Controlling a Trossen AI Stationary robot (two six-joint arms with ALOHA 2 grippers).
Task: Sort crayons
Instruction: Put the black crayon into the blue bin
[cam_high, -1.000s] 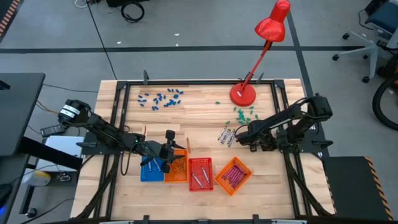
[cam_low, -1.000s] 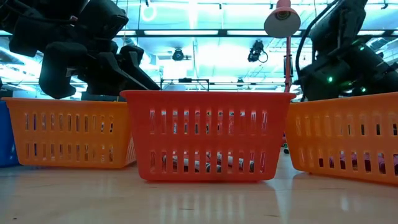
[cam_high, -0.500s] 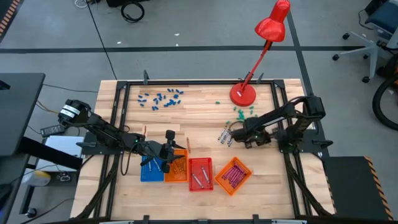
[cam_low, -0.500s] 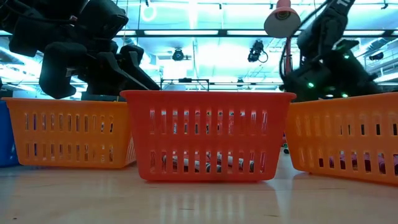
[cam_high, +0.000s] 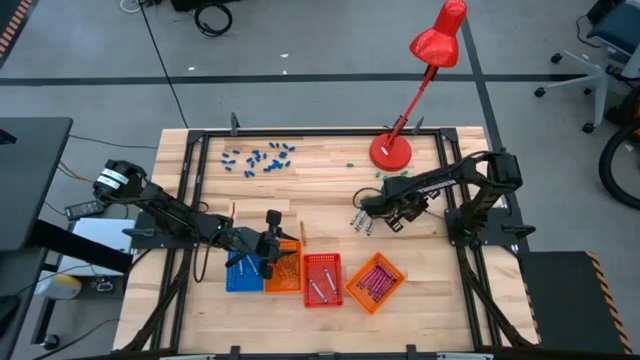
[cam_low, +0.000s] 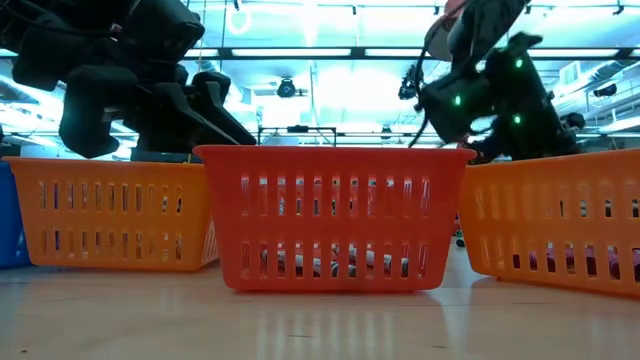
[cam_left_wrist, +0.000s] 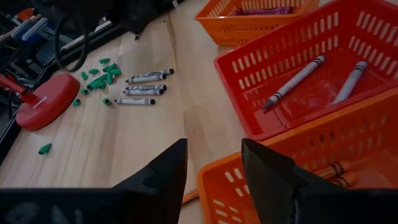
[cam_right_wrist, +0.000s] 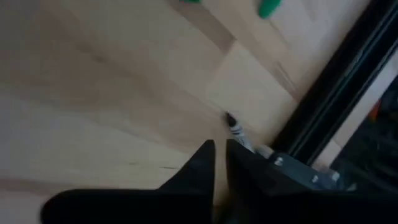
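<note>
Grey crayons (cam_high: 362, 219) lie loose just in front of the red lamp base (cam_high: 390, 152). Right gripper (cam_high: 366, 207) has swung in over them, jaws nearly together, nothing pinched. Left gripper (cam_high: 272, 245) waits partly open, empty, over the orange tray (cam_high: 283, 283).

A grey floor (cam_high: 330, 60) surrounds the wooden table (cam_high: 320, 190); a red lamp (cam_high: 425, 70) stands on it, ceiling lights (cam_low: 330, 52) glow overhead.

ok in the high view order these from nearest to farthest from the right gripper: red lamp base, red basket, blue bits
From the right gripper:
1. Red lamp base, just beyond it at the table's back edge.
2. Red basket, near the front edge.
3. Blue bits, back-left of the table.
</note>
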